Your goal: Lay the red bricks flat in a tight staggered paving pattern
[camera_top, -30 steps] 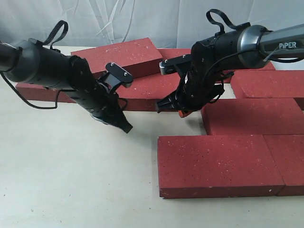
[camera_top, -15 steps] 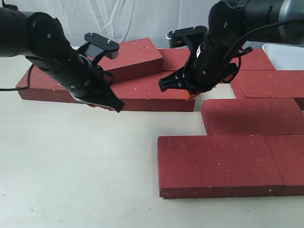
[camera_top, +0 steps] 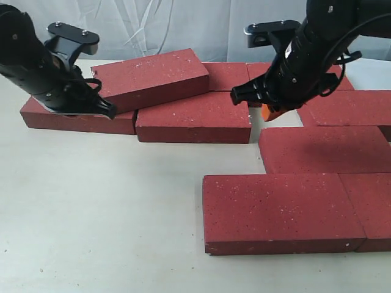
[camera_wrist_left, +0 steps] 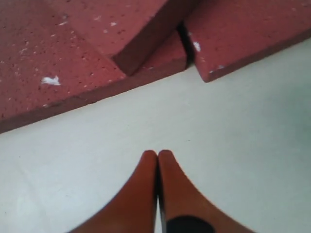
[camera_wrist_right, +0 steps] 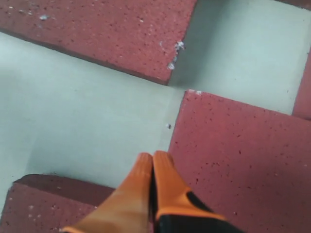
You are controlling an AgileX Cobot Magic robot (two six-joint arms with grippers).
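The left claw is fully closed, its two orange fingers pressed flat together with nothing between them. It hangs over the pale table just in front of the leftmost brick, which lies flat at the far left of the pile. A slanted brick lies on top, askew, with its lower edge overlapping the back of that brick. It appears to overlap the middle brick beside it as well. The middle brick lies flat, and a thin dark seam parts it from the leftmost one. Behind these two, more red bricks lie along the back, partly hidden.

The right claw is also closed and empty, its orange tips touching each other. It hovers over a bare notch of table between the middle brick and the paved patch on the right, close to the corner of a brick below it.

The paved patch fills the right side, and all its bricks lie flat. An upper brick sits at the back, and the next brick lies tight against it, shifted a little to the left. In front, a large near brick butts end to end against a corner brick that is cut off by the edge of the view. Their joint falls under the body of the brick behind, so the rows are staggered.
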